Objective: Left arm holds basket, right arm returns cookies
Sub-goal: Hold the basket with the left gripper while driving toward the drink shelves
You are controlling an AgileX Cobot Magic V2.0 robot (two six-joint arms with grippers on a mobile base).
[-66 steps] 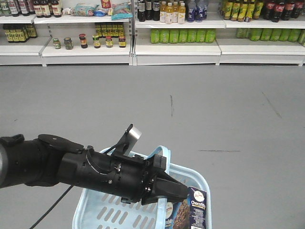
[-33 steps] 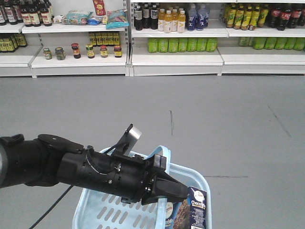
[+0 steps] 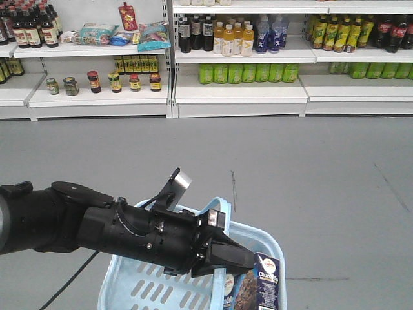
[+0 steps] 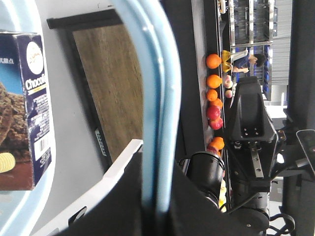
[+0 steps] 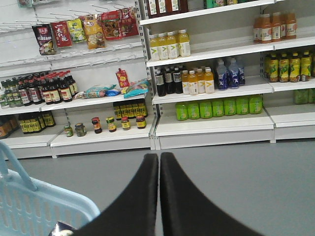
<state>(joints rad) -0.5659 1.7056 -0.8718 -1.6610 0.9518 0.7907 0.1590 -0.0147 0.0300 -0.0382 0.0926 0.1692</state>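
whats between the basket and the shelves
Only bare grey floor lies between the basket and the shelves; the front view shows it.

The front view looks ahead, slightly downward, over the left arm (image 3: 129,232) and basket (image 3: 126,274) to distant shelves (image 3: 239,97); the left wrist view, rolled sideways, sits close against the basket handle (image 4: 162,98); the right wrist view faces the same shelves.

cookies (image 3: 265,288) in basket (image 3: 138,291), right end, likely upright | shelves (image 3: 239,91) behind
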